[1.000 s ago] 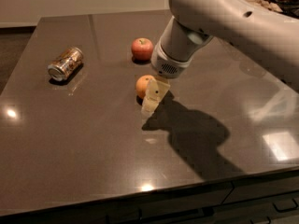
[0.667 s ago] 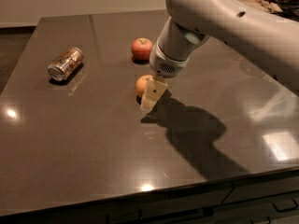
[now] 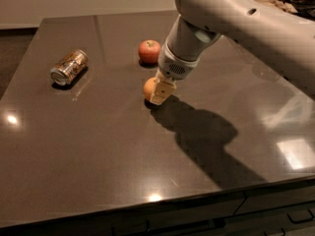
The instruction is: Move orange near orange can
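Note:
The orange (image 3: 147,88) sits on the dark table top (image 3: 98,146) near its middle, partly hidden behind my gripper. My gripper (image 3: 159,93) is down at the table surface, right against the orange's right side, with the pale arm coming in from the upper right. The orange can (image 3: 69,67) lies on its side at the far left of the table, well apart from the orange, its silver end facing front left.
A red apple (image 3: 149,51) stands just behind the orange, close to the arm's wrist (image 3: 179,63). The table's front edge (image 3: 162,200) runs along the bottom, with drawer fronts below. The arm's shadow falls to the right of the orange.
The gripper has shifted slightly left and down at the orange. The orange, can and apple stay about where they were.

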